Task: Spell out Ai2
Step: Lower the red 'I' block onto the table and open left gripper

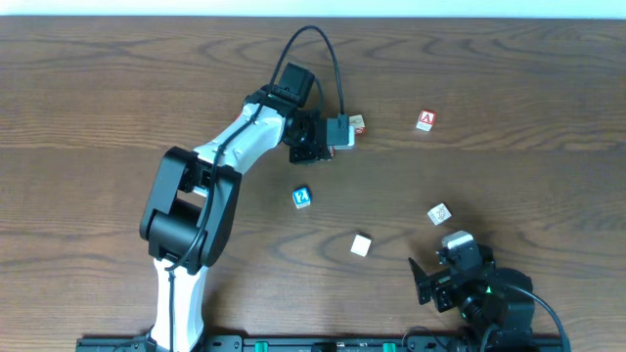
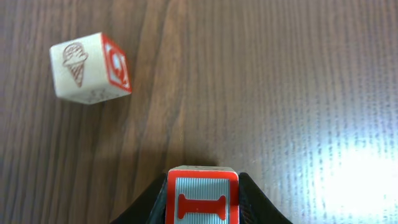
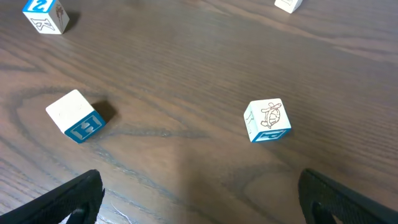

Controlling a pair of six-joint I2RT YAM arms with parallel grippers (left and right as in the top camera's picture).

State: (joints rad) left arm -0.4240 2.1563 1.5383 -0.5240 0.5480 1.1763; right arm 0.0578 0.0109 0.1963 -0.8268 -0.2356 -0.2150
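Note:
My left gripper (image 2: 202,214) is shut on a block with a red letter I (image 2: 202,196) and holds it at the table's upper middle (image 1: 354,125). A red letter A block (image 1: 425,120) lies to its right. A block with an ice-cream drawing and a red face (image 2: 90,67) lies ahead to the left in the left wrist view. A blue 2 block (image 1: 301,198) lies mid-table and also shows in the right wrist view (image 3: 46,14). My right gripper (image 1: 430,279) is open and empty (image 3: 211,205) at the bottom right.
A white block with a blue face (image 1: 361,244) (image 3: 74,116) and a turtle block (image 1: 439,213) (image 3: 267,121) lie in front of the right gripper. A pale block (image 3: 288,4) sits at the top edge of the right wrist view. The table is dark wood (image 1: 117,98).

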